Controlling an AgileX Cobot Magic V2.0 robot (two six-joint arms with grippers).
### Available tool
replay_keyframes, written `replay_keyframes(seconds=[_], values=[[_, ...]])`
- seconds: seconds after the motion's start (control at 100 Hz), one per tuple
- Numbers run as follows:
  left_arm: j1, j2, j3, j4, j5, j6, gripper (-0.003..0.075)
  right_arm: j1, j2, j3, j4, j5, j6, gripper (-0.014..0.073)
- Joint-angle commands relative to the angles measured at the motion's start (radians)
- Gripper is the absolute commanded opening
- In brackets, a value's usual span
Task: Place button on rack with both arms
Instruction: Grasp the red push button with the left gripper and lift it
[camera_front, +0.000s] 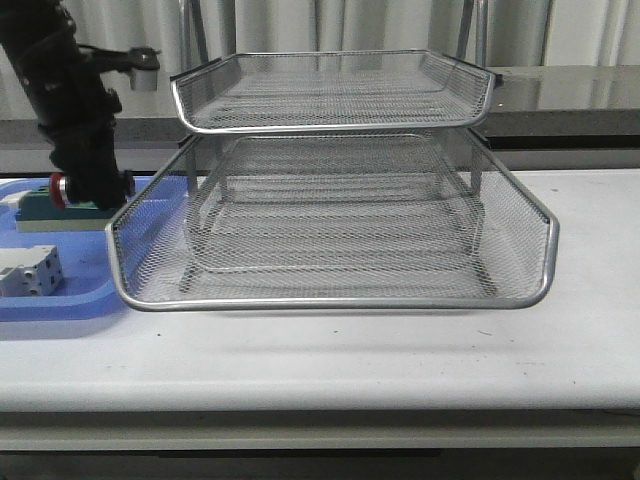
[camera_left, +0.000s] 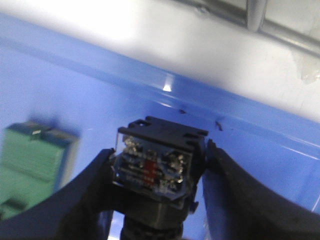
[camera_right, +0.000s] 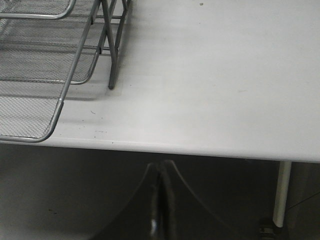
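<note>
Left pincer (camera_left: 157, 200) clamped on the button (camera_left: 157, 167) over the blue tray (camera_front: 60, 300), just left of the rack (camera_front: 335, 240). Right pincer (camera_right: 159, 210) closed, empty, off the bench (camera_right: 215, 90) edge right of the rack. We judge left arm nearer; rack lies rightward.

Counted on the table (camera_front: 400, 350): one wire-mesh rack (camera_front: 335, 225) with three tiers; left of the rack, one blue tray (camera_front: 60, 300). In the tray: one button (camera_left: 155, 167), one green block (camera_left: 30, 165), one white block (camera_front: 30, 272). Claws: two, left claw (camera_left: 157, 195) and right claw (camera_right: 161, 210).
</note>
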Motion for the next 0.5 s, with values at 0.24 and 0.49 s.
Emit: replay_keyframes(seconds=[0.24, 0.49], values=[[0.018, -0.157, -0.132, 0.009, 0.076, -0.132, -0.0020, -0.003, 0.008, -0.033, -0.012, -0.064, 0.003, -0.0069], [0.006, -0.282, -0.127, 0.011, 0.076, -0.256, -0.0020, -0.003, 0.008, -0.033, -0.012, -0.064, 0.003, -0.0069]])
